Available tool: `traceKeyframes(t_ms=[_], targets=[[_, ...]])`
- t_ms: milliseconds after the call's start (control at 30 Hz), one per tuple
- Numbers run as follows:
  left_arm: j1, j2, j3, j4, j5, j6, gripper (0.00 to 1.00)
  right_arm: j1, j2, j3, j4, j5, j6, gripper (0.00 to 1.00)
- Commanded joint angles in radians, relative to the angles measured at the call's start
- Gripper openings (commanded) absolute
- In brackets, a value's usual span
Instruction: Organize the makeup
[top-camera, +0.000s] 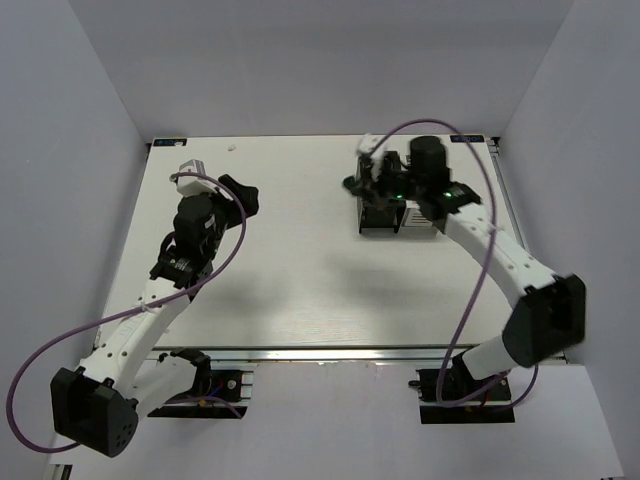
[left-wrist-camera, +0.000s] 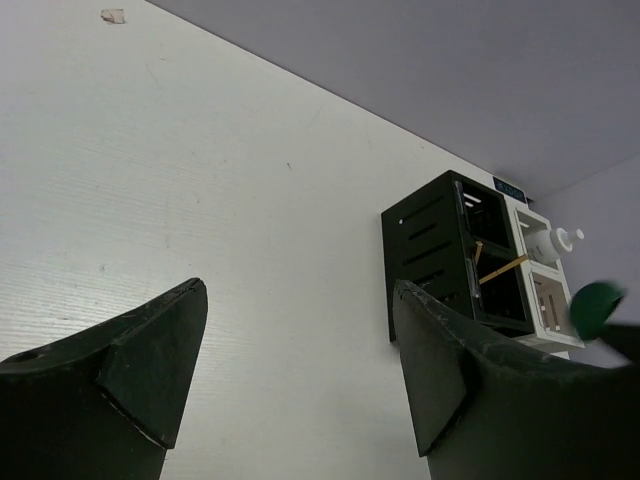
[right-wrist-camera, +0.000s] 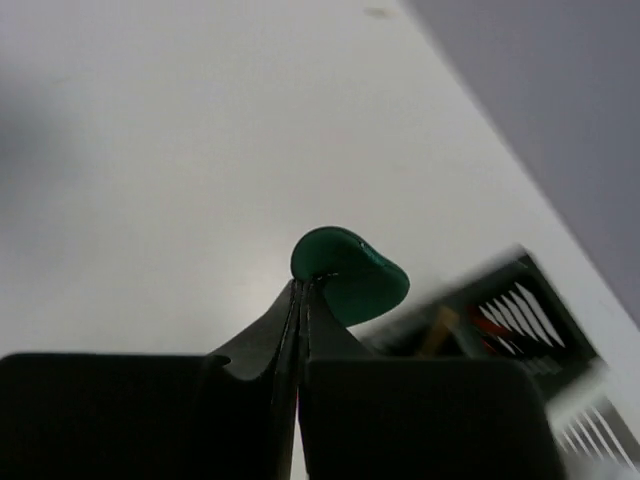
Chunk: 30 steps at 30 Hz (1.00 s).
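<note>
Now the little green disc (right-wrist-camera: 352, 272) is pinched tight in the tips of the right gripper (right-wrist-camera: 300, 287), right by the black box (top-camera: 378, 216). Far off, the left gripper (left-wrist-camera: 300, 305) hangs with its fingers wide apart.

A dark-green disc (right-wrist-camera: 350, 272) is sitting pinched by its edge between the closed tips of the right tool (right-wrist-camera: 300, 295), toward the desk's (right-wrist-camera: 200, 150) 1 o'clock. Thin tan sticks (left-wrist-camera: 500, 268) are leaning slantwise inside the black organizer (left-wrist-camera: 425, 250). A white tube (left-wrist-camera: 540, 243) is lying in the white organizer (left-wrist-camera: 550, 300) beside it.
</note>
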Motion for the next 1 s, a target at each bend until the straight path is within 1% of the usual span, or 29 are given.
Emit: traceKeyframes(t_ms=[0,33,67,100,133,167,233,267,400,500,567,667,800,900,933,967], targets=[[0.004,-0.014,-0.021,0.024,0.007,-0.007,0.84,-0.102,-0.117,-0.207,0.492,0.38,0.284,0.0],[0.004,-0.008,-0.024,0.057,0.016,-0.008,0.84,-0.148,-0.137,-0.219,0.515,0.457,0.285,0.0],[0.006,-0.003,-0.027,0.074,0.036,-0.008,0.84,-0.173,-0.132,-0.217,0.479,0.558,0.285,0.0],[0.006,0.002,-0.03,0.084,0.047,-0.01,0.85,-0.2,-0.123,-0.208,0.441,0.597,0.302,0.0],[0.006,0.012,-0.032,0.093,0.053,-0.011,0.84,-0.231,-0.103,-0.184,0.398,0.624,0.323,0.0],[0.006,0.017,-0.032,0.108,0.068,-0.011,0.84,-0.281,-0.094,-0.173,0.32,0.631,0.359,0.0],[0.006,0.028,-0.03,0.119,0.079,-0.01,0.85,-0.322,-0.082,-0.151,0.26,0.626,0.382,0.0],[0.004,0.038,-0.029,0.128,0.084,-0.007,0.85,-0.346,-0.082,-0.153,0.24,0.585,0.386,0.0],[0.004,0.061,-0.02,0.15,0.11,0.012,0.85,-0.372,-0.074,-0.153,0.139,0.514,0.399,0.0],[0.004,0.081,-0.009,0.16,0.127,0.018,0.85,-0.398,-0.049,-0.147,0.095,0.456,0.408,0.0],[0.004,0.089,-0.009,0.174,0.133,0.016,0.85,-0.414,-0.037,-0.148,0.085,0.389,0.406,0.0],[0.006,0.098,-0.015,0.188,0.142,0.01,0.85,-0.42,-0.006,-0.154,0.086,0.329,0.4,0.0],[0.004,0.101,-0.018,0.191,0.148,0.007,0.85,-0.42,0.075,-0.138,0.1,0.306,0.403,0.0],[0.006,0.1,-0.018,0.186,0.144,0.012,0.85,-0.42,0.121,-0.111,0.106,0.275,0.413,0.08],[0.004,0.097,-0.018,0.183,0.142,0.013,0.85,-0.42,0.13,-0.092,0.101,0.255,0.411,0.16],[0.006,0.095,-0.018,0.182,0.139,0.015,0.85,-0.42,0.136,-0.082,0.082,0.249,0.4,0.22]])
